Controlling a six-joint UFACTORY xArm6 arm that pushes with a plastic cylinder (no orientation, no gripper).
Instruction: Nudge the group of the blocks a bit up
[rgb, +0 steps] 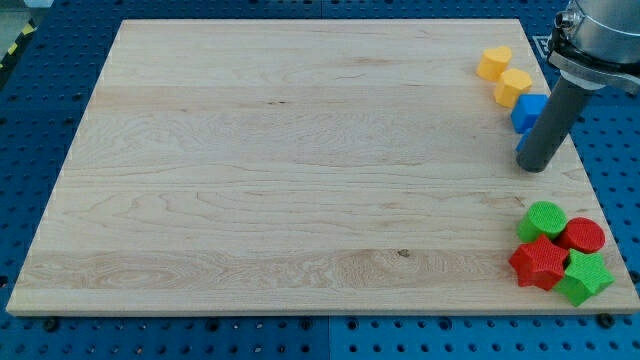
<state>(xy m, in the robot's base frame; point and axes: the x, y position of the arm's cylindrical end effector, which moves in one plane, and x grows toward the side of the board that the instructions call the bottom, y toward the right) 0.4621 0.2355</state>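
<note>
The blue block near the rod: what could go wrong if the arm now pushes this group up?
1. My tip sits just below the blue block, toward the view's right, so an off-centre push may turn it instead of moving the chain.
2. The two yellow blocks lie diagonally; they may slide apart.
3. The group is close to the board's top right edge; too long a push could send a block off.

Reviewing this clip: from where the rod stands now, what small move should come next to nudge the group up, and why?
Probably push toward the view's top. My tip sits just below the two blue blocks, which lead up to the two yellow blocks. A short upward slide should move those four; which group is meant isn't certain.
</note>
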